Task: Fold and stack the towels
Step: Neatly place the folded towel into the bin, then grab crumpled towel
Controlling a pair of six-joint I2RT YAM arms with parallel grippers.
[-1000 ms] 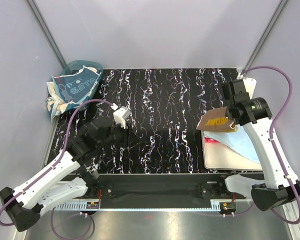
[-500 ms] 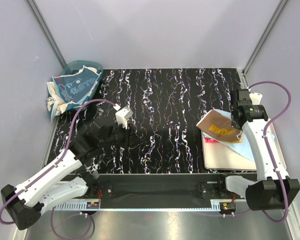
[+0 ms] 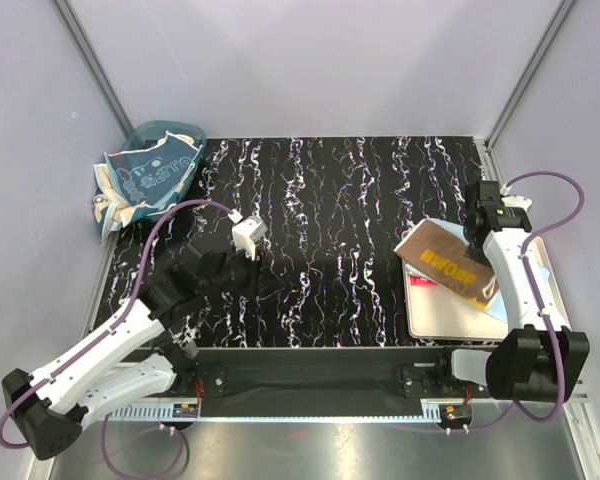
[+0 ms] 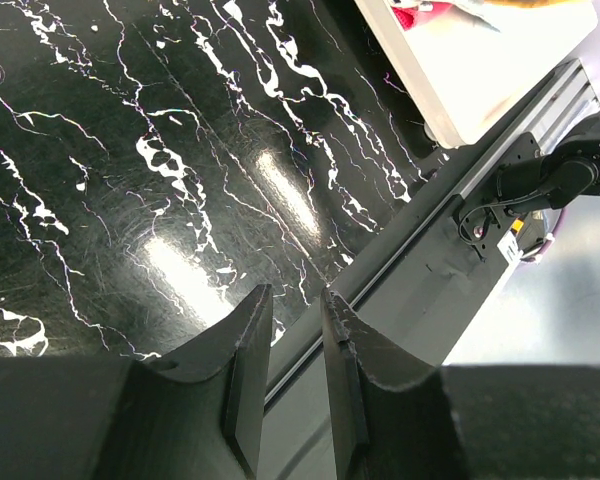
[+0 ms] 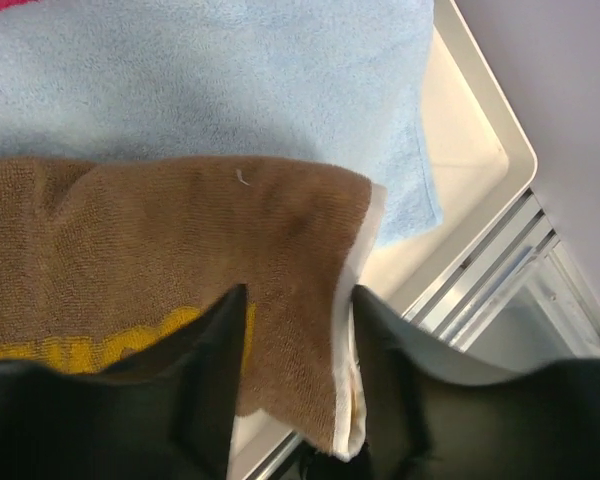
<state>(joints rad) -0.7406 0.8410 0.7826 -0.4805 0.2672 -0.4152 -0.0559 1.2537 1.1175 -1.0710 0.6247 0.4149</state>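
Observation:
A brown-orange towel [image 3: 448, 259] with yellow print lies flat on top of a light blue towel [image 5: 210, 80] on the cream tray [image 3: 450, 318]. A bit of red towel [image 3: 427, 281] peeks out beneath them. My right gripper [image 5: 295, 300] is open at the far right corner of the brown-orange towel [image 5: 160, 240], and that corner lies loose between the spread fingers. My left gripper [image 4: 295, 300] hangs above the table's near edge, fingers slightly apart with nothing between them. More towels, teal patterned and grey, are heaped in the basket [image 3: 150, 172] at the back left.
The tray [image 5: 475, 130] sits at the table's right side, its rim close to the metal frame rail. A black marbled mat [image 3: 330, 230] covers the table. Side walls stand close on both sides.
The right arm carried the brown-orange towel down onto the stack on the tray and its jaws came apart. The left arm stayed still.

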